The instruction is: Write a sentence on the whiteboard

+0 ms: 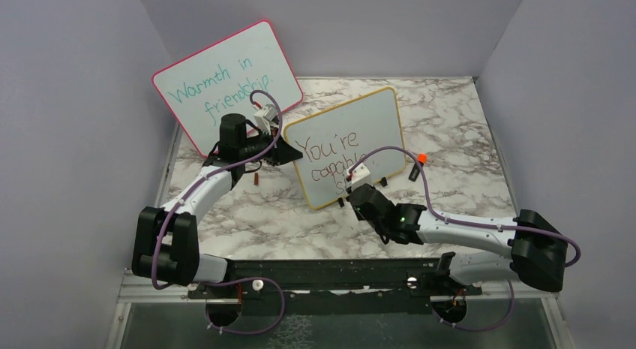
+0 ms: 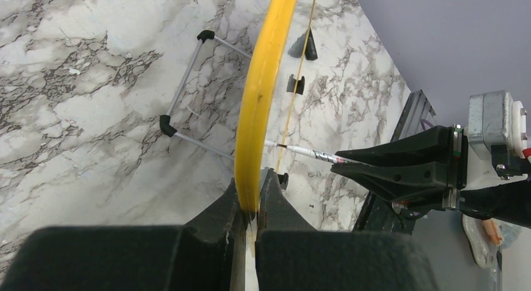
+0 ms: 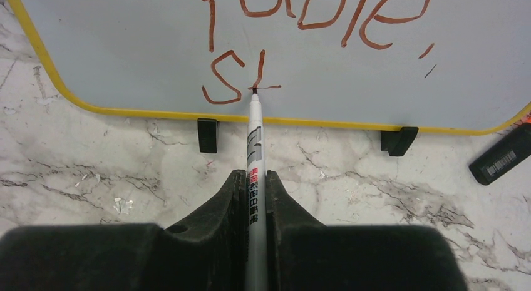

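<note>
The whiteboard [image 1: 379, 120] with the yellow frame stands tilted on small black feet mid-table. The sentence [image 1: 328, 150] on it reads "You're capable" in red-brown, with "st" [image 3: 231, 81] started on the third line. My left gripper [image 1: 289, 152] is shut on the board's left edge; its fingers pinch the yellow frame [image 2: 260, 103] in the left wrist view. My right gripper [image 3: 253, 175] is shut on a white marker [image 3: 255, 147]. The marker's tip touches the crossbar of the "t". In the top view the right gripper [image 1: 358, 193] is at the board's lower edge.
A larger pink-framed board [image 1: 225, 79] with teal writing leans at the back left on a wire stand [image 2: 181, 97]. A black marker with an orange end lies right of the yellow board. A small red piece [image 1: 256, 180] lies on the marble. Purple walls enclose three sides.
</note>
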`<action>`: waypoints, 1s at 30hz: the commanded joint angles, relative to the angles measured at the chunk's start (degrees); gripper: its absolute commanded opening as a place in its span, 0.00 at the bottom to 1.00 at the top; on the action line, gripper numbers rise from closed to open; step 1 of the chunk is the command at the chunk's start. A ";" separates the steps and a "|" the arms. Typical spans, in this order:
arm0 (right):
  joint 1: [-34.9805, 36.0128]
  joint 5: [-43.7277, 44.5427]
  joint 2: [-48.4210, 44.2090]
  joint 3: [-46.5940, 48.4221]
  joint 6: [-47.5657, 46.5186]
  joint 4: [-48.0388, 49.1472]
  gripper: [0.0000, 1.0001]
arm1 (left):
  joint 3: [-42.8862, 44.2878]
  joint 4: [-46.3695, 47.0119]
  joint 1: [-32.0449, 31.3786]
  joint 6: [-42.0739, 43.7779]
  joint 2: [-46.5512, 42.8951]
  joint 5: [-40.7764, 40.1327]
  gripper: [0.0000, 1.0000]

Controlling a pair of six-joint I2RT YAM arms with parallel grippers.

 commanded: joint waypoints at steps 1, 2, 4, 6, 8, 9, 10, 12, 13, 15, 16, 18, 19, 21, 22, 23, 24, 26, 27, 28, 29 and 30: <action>-0.41 -0.57 0.87 0.29 2.16 -2.74 0.01 | -0.78 -6.96 -0.31 5.68 1.59 -10.71 0.00; -0.41 -0.49 0.91 0.33 2.36 -3.01 0.01 | -0.77 -6.96 -0.30 5.75 1.52 -10.80 0.00; -0.41 -0.26 1.15 0.59 3.03 -3.71 0.01 | -0.67 -6.96 -0.34 5.78 1.50 -10.90 0.00; -0.41 -0.02 1.15 0.64 3.35 -3.85 0.01 | -0.71 -8.15 -0.30 5.85 1.50 -10.98 0.00; -0.41 0.29 1.14 0.62 3.49 -3.91 0.01 | -0.73 -8.28 -0.30 5.87 1.51 -11.05 0.00; -0.41 0.59 1.22 0.67 3.68 -4.03 0.01 | -0.66 -8.28 -0.31 5.87 1.52 -11.05 0.00; -0.41 1.11 1.26 0.76 3.93 -4.17 0.01 | -0.64 -8.35 -0.32 5.93 1.53 -11.07 0.00; -0.41 2.19 1.27 0.76 4.17 -4.16 0.01 | -0.64 -8.44 -0.32 5.95 1.56 -11.11 0.00; -0.41 2.92 1.20 0.73 4.33 -4.15 0.01 | -0.59 -8.50 -0.32 5.95 1.61 -11.16 0.00; -0.41 4.02 1.12 0.74 4.51 -4.11 0.01 | -0.53 -8.54 -0.32 5.93 1.66 -11.14 0.00; -0.41 4.44 0.98 0.71 4.58 -3.90 0.01 | -0.57 -8.54 -0.32 5.95 1.69 -11.16 0.00; -0.41 4.67 0.60 0.34 4.39 -3.03 0.01 | -0.55 -8.63 -0.34 5.96 1.68 -11.23 0.00; -0.41 4.94 0.39 0.33 4.37 -2.78 0.01 | -0.55 -8.63 -0.33 5.95 1.68 -11.30 0.00; -0.41 5.38 -0.13 0.02 4.10 -2.10 0.01 | -0.44 -8.71 -0.30 5.98 1.70 -11.34 0.00; -0.41 5.48 -0.48 -0.17 3.96 -1.69 0.01 | -0.49 -8.78 -0.32 6.00 1.68 -11.52 0.00; -0.41 5.81 -0.75 -0.21 3.86 -1.55 0.01 | -0.42 -8.92 -0.30 6.08 1.70 -11.64 0.00; -0.41 5.87 -1.07 -0.24 3.66 -1.47 0.01 | -0.36 -9.04 -0.34 6.10 1.64 -11.75 0.00; -0.46 5.62 -1.86 -0.30 3.22 -1.22 0.01 | -0.32 -9.20 -0.30 6.17 1.55 -12.07 0.00; -0.42 5.37 -2.39 -0.40 2.92 -0.99 0.01 | -0.26 -9.36 -0.34 6.26 1.51 -12.23 0.00; -0.41 5.08 -3.08 -0.56 2.62 -0.52 0.01 | -0.24 -9.52 -0.32 6.44 1.51 -12.36 0.00; -0.41 4.91 -3.46 -0.74 2.35 -0.08 0.01 | -0.20 -9.65 -0.30 6.54 1.46 -12.59 0.00; -0.48 4.97 -3.62 -0.66 2.15 0.06 0.01 | -0.16 -9.75 -0.29 6.56 1.46 -12.71 0.00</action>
